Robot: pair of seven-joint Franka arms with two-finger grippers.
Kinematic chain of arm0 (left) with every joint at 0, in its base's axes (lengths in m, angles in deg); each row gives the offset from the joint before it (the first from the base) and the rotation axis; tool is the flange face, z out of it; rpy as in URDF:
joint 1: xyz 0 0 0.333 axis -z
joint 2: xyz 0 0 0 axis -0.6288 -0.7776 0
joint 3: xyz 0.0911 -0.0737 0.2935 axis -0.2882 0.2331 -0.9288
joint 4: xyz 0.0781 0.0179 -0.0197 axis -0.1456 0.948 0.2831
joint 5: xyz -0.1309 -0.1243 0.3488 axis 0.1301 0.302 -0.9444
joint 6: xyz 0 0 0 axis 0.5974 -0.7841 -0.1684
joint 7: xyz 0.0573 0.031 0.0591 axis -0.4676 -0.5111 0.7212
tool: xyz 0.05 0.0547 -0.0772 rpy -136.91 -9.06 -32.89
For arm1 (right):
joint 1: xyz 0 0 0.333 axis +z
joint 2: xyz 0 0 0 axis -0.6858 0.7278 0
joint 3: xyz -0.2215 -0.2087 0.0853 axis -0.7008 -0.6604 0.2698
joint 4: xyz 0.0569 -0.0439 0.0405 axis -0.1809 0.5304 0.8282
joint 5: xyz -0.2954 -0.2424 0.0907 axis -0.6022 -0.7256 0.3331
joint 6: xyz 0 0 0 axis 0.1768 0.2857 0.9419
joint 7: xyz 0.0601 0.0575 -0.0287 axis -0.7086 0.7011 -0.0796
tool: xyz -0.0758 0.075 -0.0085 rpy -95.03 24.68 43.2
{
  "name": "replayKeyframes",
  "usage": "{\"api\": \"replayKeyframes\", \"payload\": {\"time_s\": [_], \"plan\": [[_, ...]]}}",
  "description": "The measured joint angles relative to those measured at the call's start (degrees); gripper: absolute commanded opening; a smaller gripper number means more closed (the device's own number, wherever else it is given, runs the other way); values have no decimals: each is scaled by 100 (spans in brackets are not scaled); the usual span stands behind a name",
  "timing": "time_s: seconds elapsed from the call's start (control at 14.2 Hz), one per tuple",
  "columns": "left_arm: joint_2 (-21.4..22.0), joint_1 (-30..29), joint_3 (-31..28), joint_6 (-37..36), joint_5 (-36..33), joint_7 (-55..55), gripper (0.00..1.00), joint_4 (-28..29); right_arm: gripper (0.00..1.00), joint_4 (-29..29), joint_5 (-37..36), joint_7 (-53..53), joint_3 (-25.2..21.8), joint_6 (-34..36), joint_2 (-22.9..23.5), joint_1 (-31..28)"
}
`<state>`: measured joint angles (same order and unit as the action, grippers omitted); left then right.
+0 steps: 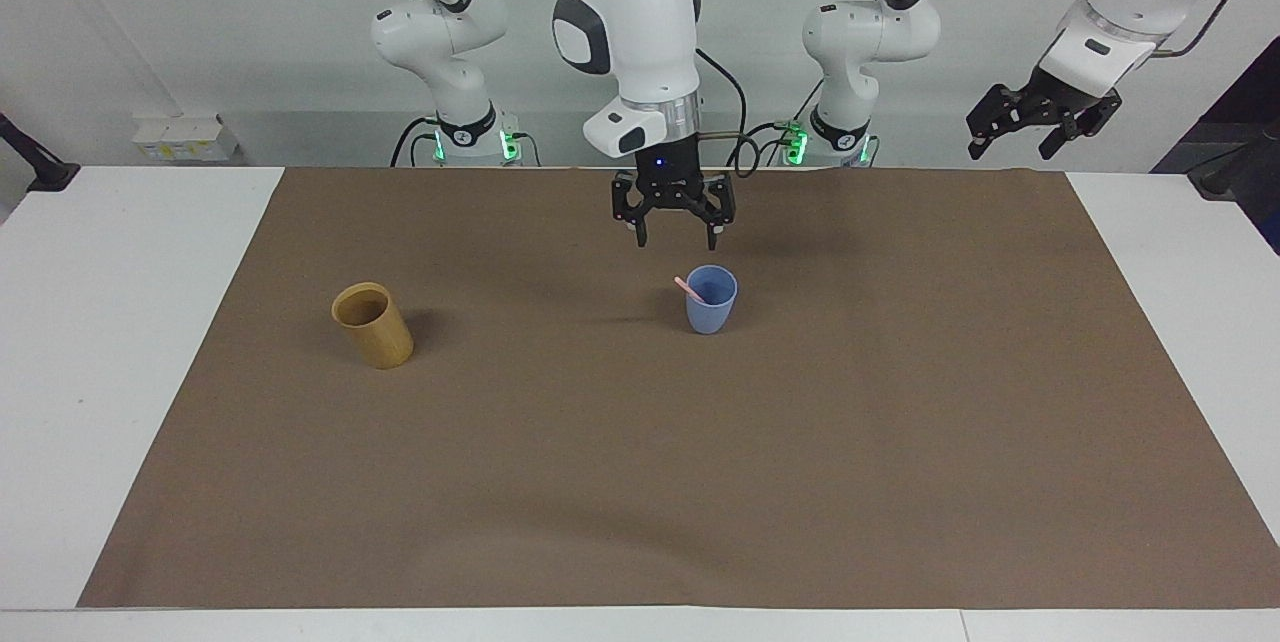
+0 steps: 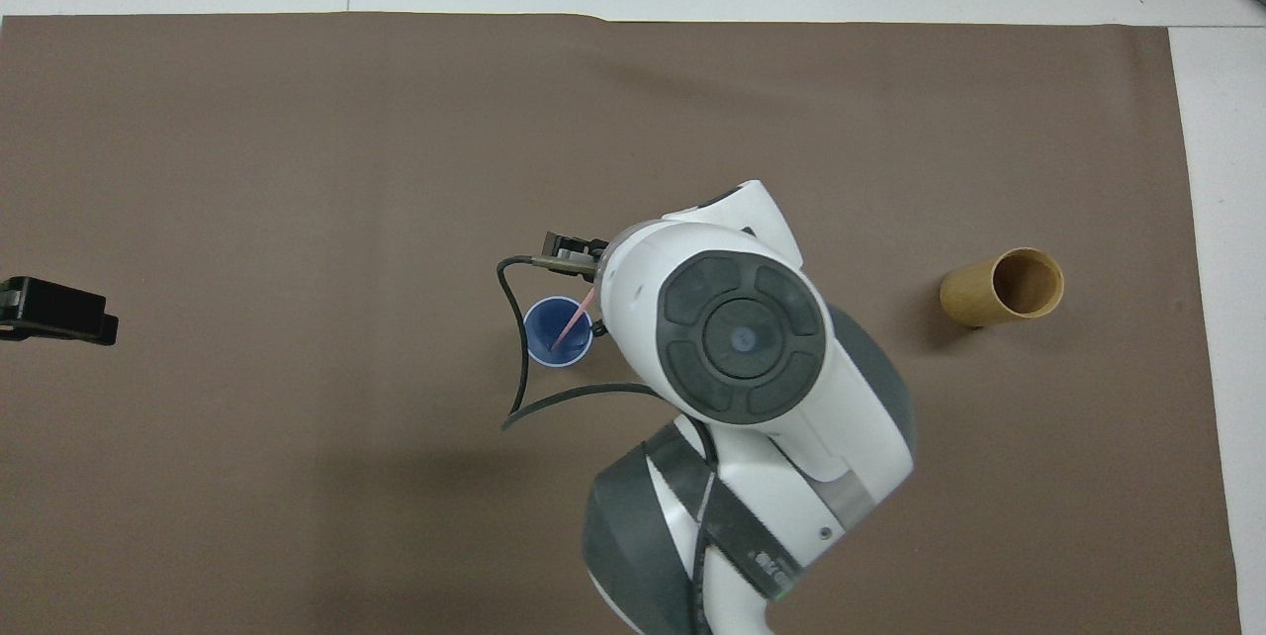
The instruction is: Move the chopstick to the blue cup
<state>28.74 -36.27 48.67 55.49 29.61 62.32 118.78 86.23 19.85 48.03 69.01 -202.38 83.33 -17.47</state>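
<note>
The chopstick (image 1: 688, 287) leans inside the blue cup (image 1: 711, 312), its top resting on the rim toward the right arm's end — the transfer looks done, with only the retreat left. The right pincer (image 1: 673, 230) hangs over the cup, well clear of the stick, spread wide and empty. The left pincer (image 1: 1042, 119) waits high above the desk, spread too. The tan cup (image 1: 373, 326) stands apart, seemingly empty.

Overhead, the right arm (image 2: 742, 338) apparently hides its own claw.
</note>
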Motion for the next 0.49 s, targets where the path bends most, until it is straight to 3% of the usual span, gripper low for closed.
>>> {"api": "replayKeyframes", "payload": {"time_s": [0.49], "plan": [[0, 0, 0, 0, 0, 0, 100, 0, 100, -8, 1, -1713, -32, 1790, -1006, -1263]]}}
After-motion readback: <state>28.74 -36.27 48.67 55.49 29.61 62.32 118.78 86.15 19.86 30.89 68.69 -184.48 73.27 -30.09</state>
